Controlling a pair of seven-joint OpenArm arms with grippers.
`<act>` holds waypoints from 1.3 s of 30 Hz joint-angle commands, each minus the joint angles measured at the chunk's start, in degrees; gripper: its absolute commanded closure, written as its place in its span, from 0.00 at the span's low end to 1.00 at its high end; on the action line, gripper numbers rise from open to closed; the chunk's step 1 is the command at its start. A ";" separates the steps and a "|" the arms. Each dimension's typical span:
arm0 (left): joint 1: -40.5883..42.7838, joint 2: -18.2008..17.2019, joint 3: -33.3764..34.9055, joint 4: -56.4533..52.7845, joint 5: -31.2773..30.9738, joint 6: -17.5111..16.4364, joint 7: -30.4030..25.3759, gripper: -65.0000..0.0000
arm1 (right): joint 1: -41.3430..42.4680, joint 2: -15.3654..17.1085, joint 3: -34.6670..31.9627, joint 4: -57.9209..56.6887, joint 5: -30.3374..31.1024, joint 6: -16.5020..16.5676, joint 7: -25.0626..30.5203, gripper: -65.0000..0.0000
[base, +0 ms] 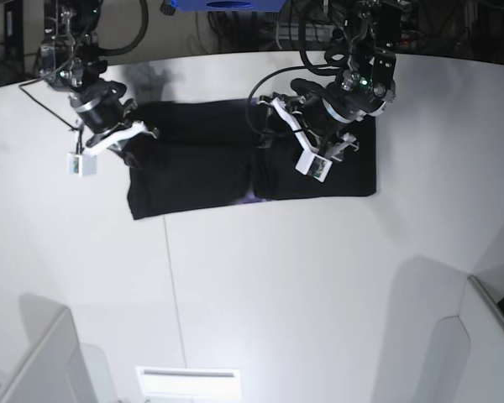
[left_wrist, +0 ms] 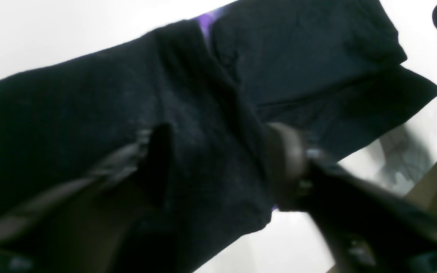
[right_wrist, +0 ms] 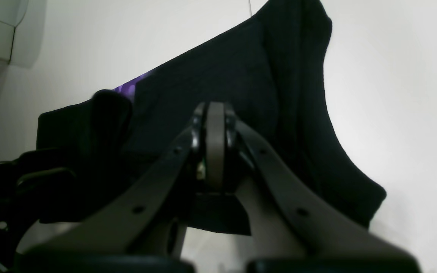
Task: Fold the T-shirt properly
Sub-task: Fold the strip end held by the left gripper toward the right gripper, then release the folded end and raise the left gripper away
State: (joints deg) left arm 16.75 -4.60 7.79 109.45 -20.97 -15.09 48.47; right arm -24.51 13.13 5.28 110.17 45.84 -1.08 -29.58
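The black T-shirt (base: 193,176) lies spread across the far part of the white table, with a fold line near its middle and a sliver of purple print (base: 248,200) at its front edge. My right gripper (base: 134,133) is at the shirt's left edge. In the right wrist view its fingers (right_wrist: 214,144) are pressed together above the black cloth (right_wrist: 222,68), with nothing hanging from them. My left gripper (base: 277,122) is over the shirt's right half. In the left wrist view it (left_wrist: 220,163) is open, with a ridge of the shirt (left_wrist: 89,94) between its fingers.
The white table (base: 277,285) has a thin seam (base: 172,277) running toward the front. Grey panels stand at the front left (base: 34,361) and front right (base: 487,336). A pale housing (right_wrist: 2,26) shows at the top left of the right wrist view.
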 commanded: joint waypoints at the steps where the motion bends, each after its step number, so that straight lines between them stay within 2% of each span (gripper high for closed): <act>1: -0.53 0.60 1.39 1.28 -1.05 -0.60 -1.04 0.28 | 0.12 0.46 0.39 0.82 0.35 0.16 1.23 1.00; 4: -2.38 0.78 5.88 1.19 -1.05 -0.60 -1.04 0.21 | 0.20 0.46 0.22 0.82 0.35 0.16 1.23 1.00; 8: -2.29 0.69 7.55 3.03 -1.05 -0.60 -1.04 0.22 | 0.20 0.46 0.39 0.82 0.35 0.16 1.23 1.00; 9: -2.20 0.51 7.37 3.56 -1.05 -0.60 -1.04 0.26 | 0.20 0.46 0.39 0.82 0.44 0.16 1.23 1.00; 10: -2.20 0.43 6.41 3.74 -1.05 -0.60 -1.04 0.32 | 0.12 0.46 0.39 0.82 0.44 0.16 1.23 1.00; 11: -2.03 0.43 4.65 3.74 -1.05 -0.60 -1.04 0.43 | 0.12 0.46 0.39 0.82 0.44 0.16 1.23 1.00; 12: -1.15 0.43 2.19 3.56 -1.05 -0.60 -1.04 0.57 | 0.12 0.46 0.39 0.82 0.44 0.16 1.23 1.00; 14: 0.35 0.60 -3.97 3.47 -1.05 -0.60 -1.13 0.92 | 0.38 0.46 0.39 0.82 0.44 0.16 1.23 1.00; 15: 0.87 0.60 -6.69 3.47 -1.05 -0.60 -1.13 1.00 | 0.47 0.46 0.39 0.82 0.53 0.16 1.23 1.00; 17: 1.66 0.43 -11.79 3.47 -1.05 -0.60 -1.13 1.00 | 1.00 0.46 0.48 0.82 2.11 0.16 1.23 1.00; 19: 3.60 0.34 -18.65 3.56 -1.05 -0.86 -1.57 1.00 | 1.96 0.98 0.74 0.20 7.12 0.16 1.23 0.97; 21: 5.09 0.43 -25.42 3.39 -1.05 -0.86 -3.50 1.00 | 2.75 1.78 2.41 -1.38 12.05 0.16 -0.09 0.69; 23: 6.59 0.34 -31.66 2.16 -1.05 -1.48 -7.19 1.00 | 5.30 2.13 4.00 -4.72 16.88 0.16 -4.13 0.39; 25: 7.55 -0.28 -36.14 0.31 -0.96 -4.91 -10.01 1.00 | 7.15 2.13 6.46 -8.59 20.66 0.25 -7.74 0.24; 26: 7.82 -0.89 -38.17 -0.75 -0.96 -7.37 -11.06 1.00 | 8.03 1.95 7.78 -10.61 22.07 0.25 -9.14 0.22; 29: 7.55 -1.68 -44.76 -5.32 -0.96 -13.87 -12.12 1.00 | 9.52 2.13 10.15 -14.04 23.21 0.33 -10.90 0.27; 31: 7.29 -1.77 -48.19 -8.48 -0.52 -16.69 -12.20 1.00 | 9.96 2.57 10.41 -14.83 23.12 0.33 -10.99 0.30; 35: 6.76 -4.23 -49.33 -12.97 -0.79 -17.66 -12.29 1.00 | 10.05 3.89 10.15 -17.20 22.51 0.33 -10.99 0.31; 39: 5.53 -4.50 -49.33 -14.64 -0.52 -17.74 -12.29 1.00 | 10.75 3.71 10.15 -18.17 16.35 0.60 -12.39 0.30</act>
State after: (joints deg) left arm 22.17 -8.27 -41.17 93.93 -21.02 -32.64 37.30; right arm -14.76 16.16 15.16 90.91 60.82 -1.48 -42.76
